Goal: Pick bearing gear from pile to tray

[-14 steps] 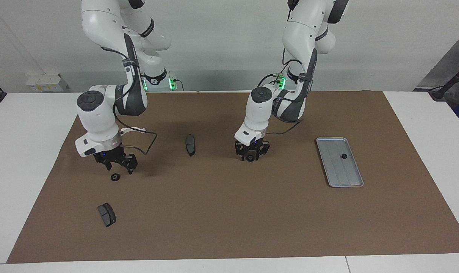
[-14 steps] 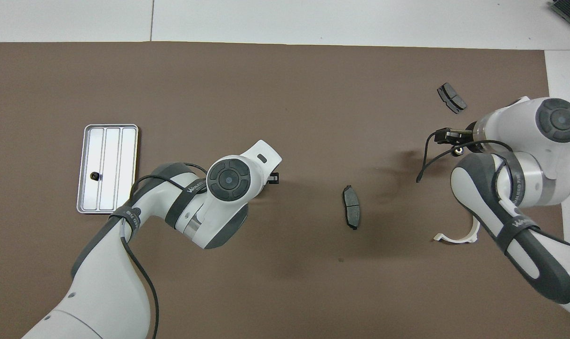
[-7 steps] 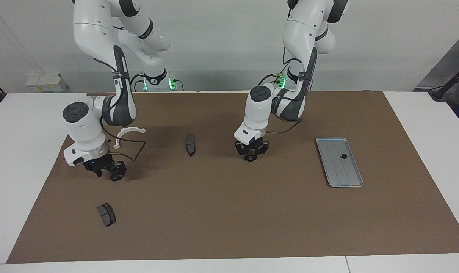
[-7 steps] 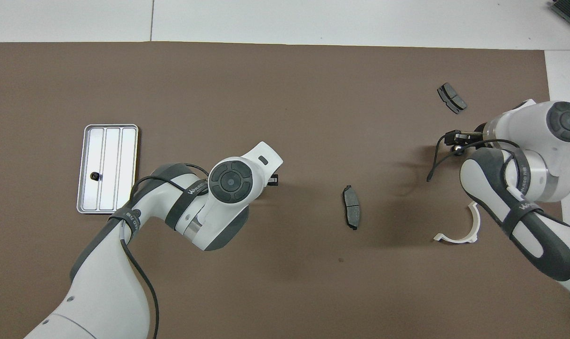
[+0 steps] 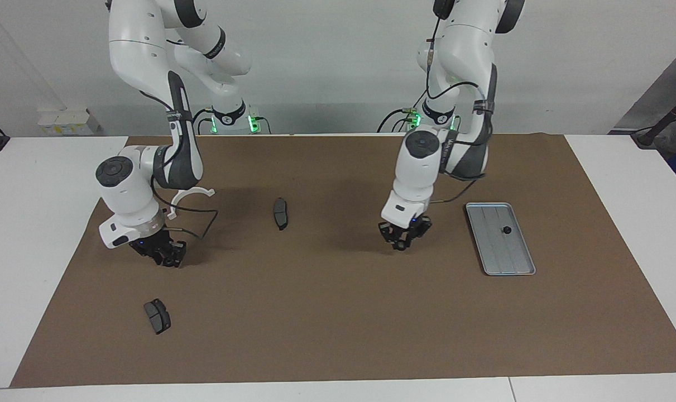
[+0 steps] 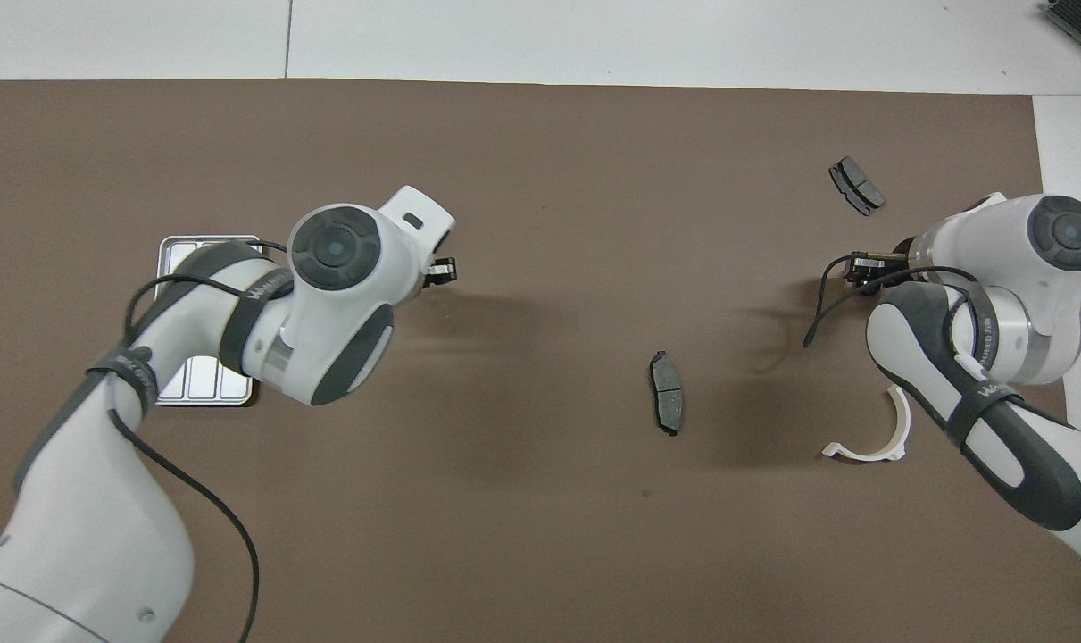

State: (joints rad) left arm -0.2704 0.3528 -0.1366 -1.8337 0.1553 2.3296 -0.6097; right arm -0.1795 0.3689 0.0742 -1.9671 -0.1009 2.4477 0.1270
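Observation:
My left gripper (image 5: 402,242) hangs low over the mat between the middle brake pad (image 5: 280,213) and the silver tray (image 5: 499,262). Its fingers stand close together on a small dark bearing gear. One black gear (image 5: 506,229) lies in the tray. My right gripper (image 5: 169,258) is down on the mat at the right arm's end, over the spot of a loose gear, which I cannot make out from the fingers. In the overhead view the left gripper (image 6: 444,270) is beside the tray (image 6: 183,246), and the right gripper (image 6: 861,265) is near a brake pad (image 6: 856,185).
A white half-ring (image 5: 190,195) lies by the right arm, nearer to the robots than its gripper. A second brake pad (image 5: 157,316) lies farther from the robots. The middle brake pad (image 6: 666,404) and the half-ring (image 6: 875,442) also show overhead.
My left gripper has moved from the middle of the mat toward the tray. My right gripper came down over the loose gear, which no longer shows apart from it.

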